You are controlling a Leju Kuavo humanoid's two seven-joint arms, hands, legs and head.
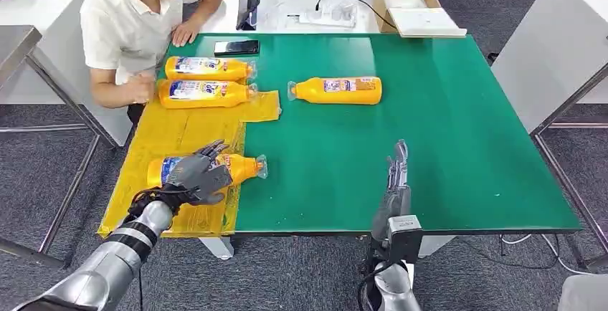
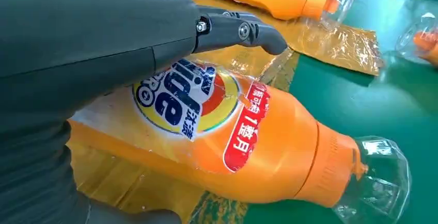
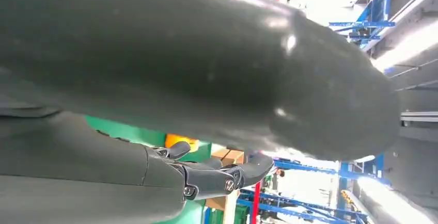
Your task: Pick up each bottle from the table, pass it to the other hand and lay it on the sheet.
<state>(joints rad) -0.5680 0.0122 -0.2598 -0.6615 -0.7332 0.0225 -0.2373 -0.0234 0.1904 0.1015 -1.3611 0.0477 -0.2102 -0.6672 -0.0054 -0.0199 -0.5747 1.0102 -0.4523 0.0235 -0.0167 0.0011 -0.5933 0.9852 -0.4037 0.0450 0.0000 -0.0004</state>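
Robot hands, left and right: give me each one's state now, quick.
Left robot hand: over the nearest bottle on the yellow sheet; open, not gripping it.
Right robot hand: open, fingers straight, holding nothing.

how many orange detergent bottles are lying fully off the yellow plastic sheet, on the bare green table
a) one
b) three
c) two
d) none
a: only the orange detergent bottle near the middle of the green table lies clear of the yellow plastic sheet; the two bottles by the person and the one under the left hand rest on it.
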